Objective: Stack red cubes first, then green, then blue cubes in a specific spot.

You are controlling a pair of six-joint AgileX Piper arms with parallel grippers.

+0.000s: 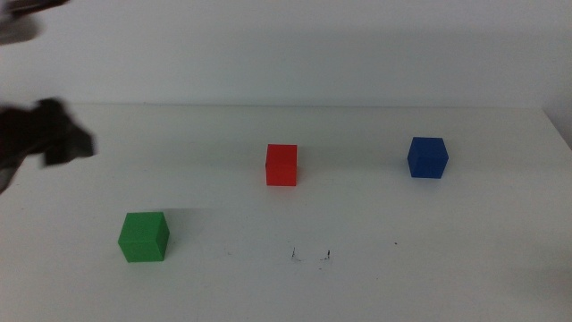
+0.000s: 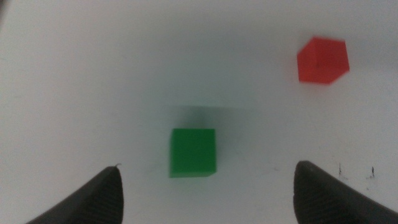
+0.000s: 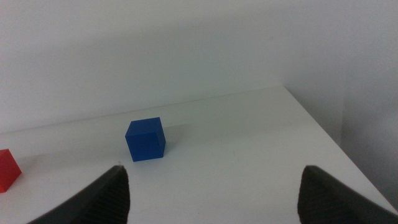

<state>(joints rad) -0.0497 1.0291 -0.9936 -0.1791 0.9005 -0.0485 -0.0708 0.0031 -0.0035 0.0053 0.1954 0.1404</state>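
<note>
Three cubes sit apart: green cube [image 1: 143, 237] near left under the released left end effector [image 2: 205, 186], red cube [image 1: 281, 165] centre, blue cube [image 1: 427, 157] right before the released right end effector [image 3: 211, 190].

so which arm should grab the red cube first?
Probably left. Its end effector is already out over the table with jaws open, and the red cube shows in its wrist view beyond the green cube. The right end effector faces the blue cube.

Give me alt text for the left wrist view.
The open left tool hovers above the green cube on the white table. The red cube sits apart; tiny black marks show beside one jaw.
</note>
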